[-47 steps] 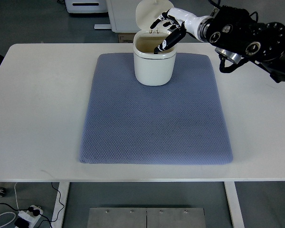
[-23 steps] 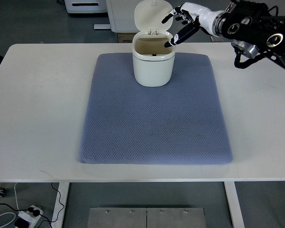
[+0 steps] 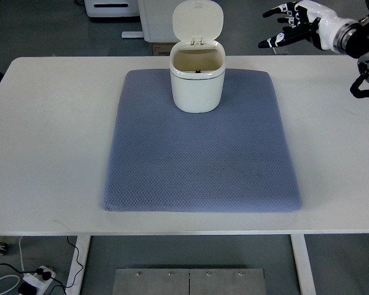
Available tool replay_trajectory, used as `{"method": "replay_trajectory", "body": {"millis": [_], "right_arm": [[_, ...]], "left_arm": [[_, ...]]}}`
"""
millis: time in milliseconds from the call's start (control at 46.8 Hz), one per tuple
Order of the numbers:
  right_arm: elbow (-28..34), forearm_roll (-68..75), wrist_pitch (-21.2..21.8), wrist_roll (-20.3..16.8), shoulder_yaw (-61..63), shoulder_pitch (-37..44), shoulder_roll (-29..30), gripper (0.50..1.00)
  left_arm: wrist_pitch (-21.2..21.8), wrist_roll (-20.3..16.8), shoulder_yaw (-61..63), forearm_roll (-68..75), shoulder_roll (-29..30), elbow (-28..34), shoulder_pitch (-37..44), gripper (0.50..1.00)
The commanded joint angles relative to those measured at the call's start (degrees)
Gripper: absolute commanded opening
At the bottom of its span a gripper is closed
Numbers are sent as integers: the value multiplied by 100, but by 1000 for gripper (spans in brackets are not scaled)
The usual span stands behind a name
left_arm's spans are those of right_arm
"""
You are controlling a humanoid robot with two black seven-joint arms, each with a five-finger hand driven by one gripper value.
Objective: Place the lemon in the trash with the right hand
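A white trash can (image 3: 197,80) stands at the far middle of the blue-grey mat (image 3: 200,147), its lid (image 3: 198,20) tipped up and open. Its inside is dark tan and no lemon shows anywhere. My right hand (image 3: 287,26) is at the top right, above the table's far edge and well to the right of the can, with its fingers spread and holding nothing. The left arm does not show.
The mat lies in the middle of a white table (image 3: 43,135). White cabinets (image 3: 154,15) stand behind the table's far edge. A power strip (image 3: 37,278) and cables lie on the floor at the lower left.
My right hand has drawn back from over the can's opening, moving right and away from it. The can shifted very slightly to the left; its lid stays open.
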Motion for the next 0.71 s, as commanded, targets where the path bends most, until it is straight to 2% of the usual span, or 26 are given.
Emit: {"method": "replay_trajectory", "body": {"millis": [0, 449, 684], "right_arm": [[42, -51, 9, 2, 494, -234, -177, 1000], [50, -86, 9, 2, 2533, -2062, -283, 1000], [50, -95, 9, -7, 3896, -2915, -81, 1000]], "left_arm": [[0, 1, 0, 0, 0, 0, 2, 1000], [0, 1, 0, 0, 0, 0, -6, 1000], [0, 1, 0, 0, 0, 0, -6, 1000]]}}
